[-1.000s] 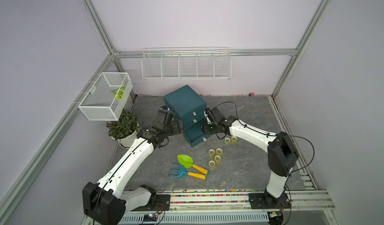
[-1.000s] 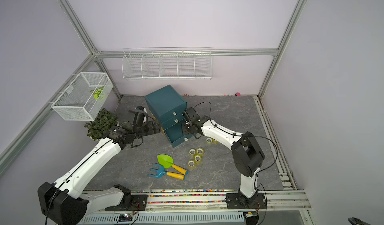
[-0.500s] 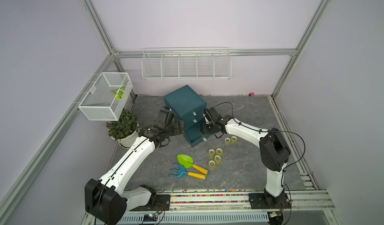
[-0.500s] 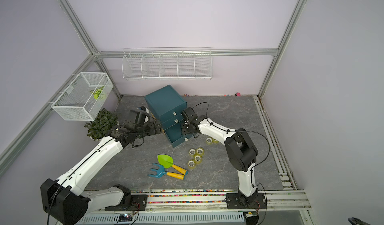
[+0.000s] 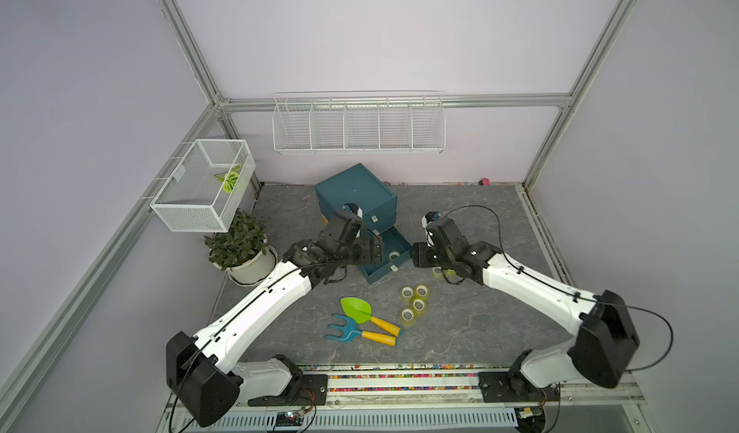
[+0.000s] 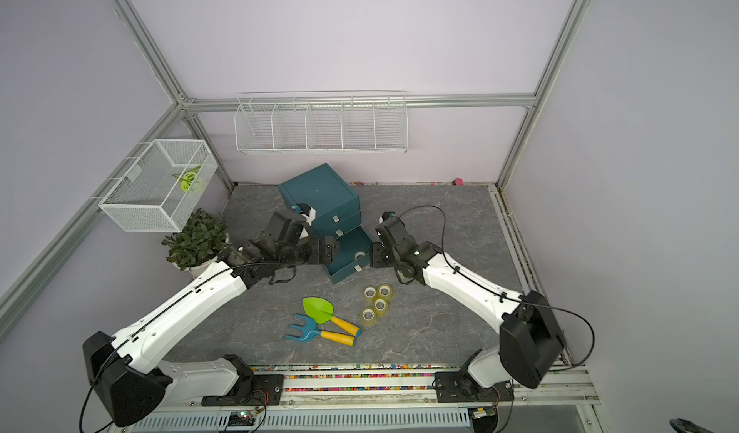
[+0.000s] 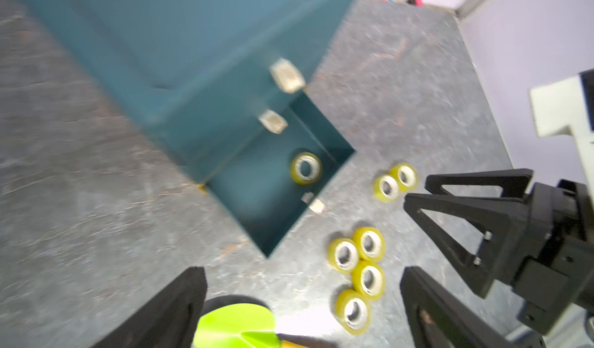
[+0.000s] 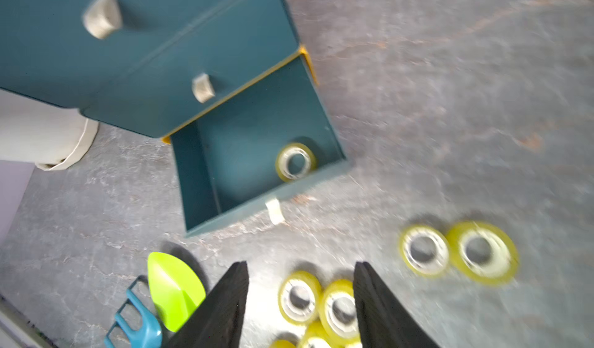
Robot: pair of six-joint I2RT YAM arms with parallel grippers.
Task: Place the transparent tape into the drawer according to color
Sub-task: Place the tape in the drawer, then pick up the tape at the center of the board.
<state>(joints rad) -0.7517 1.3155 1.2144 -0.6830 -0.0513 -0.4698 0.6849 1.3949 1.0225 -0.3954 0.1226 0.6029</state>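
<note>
Both arms stretch in from the front rail in both top views and meet at the open bottom drawer (image 5: pixel 376 276). The left gripper (image 5: pixel 376 250) sits at its 9 o'clock with jaws spread wide, nothing in them. The right gripper (image 5: pixel 418 255) hovers at 3 o'clock, jaws parted, empty too. We see one yellow-green tape roll (image 7: pixel 297 173) lying inside the drawer. A cluster of four rolls (image 5: pixel 423 305) sits on the floor at 5 o'clock, and a pair of rolls (image 7: pixel 396 182) just beside the right gripper.

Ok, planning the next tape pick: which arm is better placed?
Probably right. The right gripper, open and empty, hangs by the pair of rolls, near the cluster of four; the left gripper is across the drawer from that pair.
</note>
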